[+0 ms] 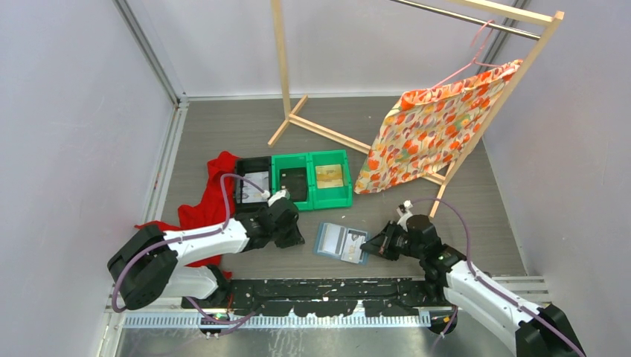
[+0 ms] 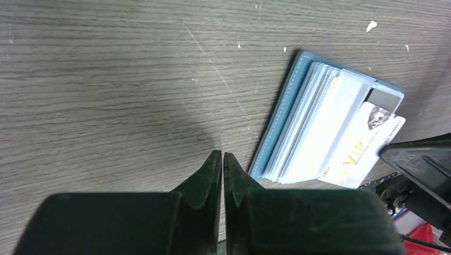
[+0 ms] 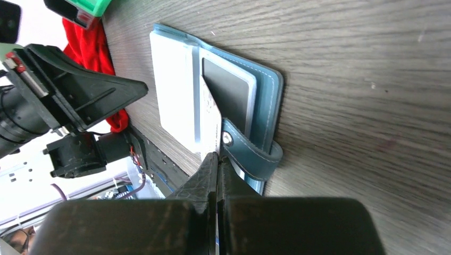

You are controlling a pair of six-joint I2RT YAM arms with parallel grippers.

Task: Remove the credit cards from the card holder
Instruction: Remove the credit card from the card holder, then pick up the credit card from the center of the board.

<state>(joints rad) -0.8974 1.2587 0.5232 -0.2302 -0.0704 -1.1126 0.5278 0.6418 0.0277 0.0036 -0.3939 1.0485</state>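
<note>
The thin, stiff, slick-looking VIP card (image 2: 361, 149) is pinched at its protruding edge by the right gripper (image 3: 217, 159); the light card holder (image 2: 282, 122) is unpinned, the left gripper (image 2: 222, 159) closed empty.

The card holder (image 1: 340, 242) lies open on the table (image 1: 476, 201) between the left gripper (image 2: 223, 155) and the right gripper (image 3: 216, 158), a card (image 2: 361, 151) sticking out of its right end. A row of bins (image 1: 331, 200) sits farther back, with a cloth (image 1: 213, 197) to their left.
</note>
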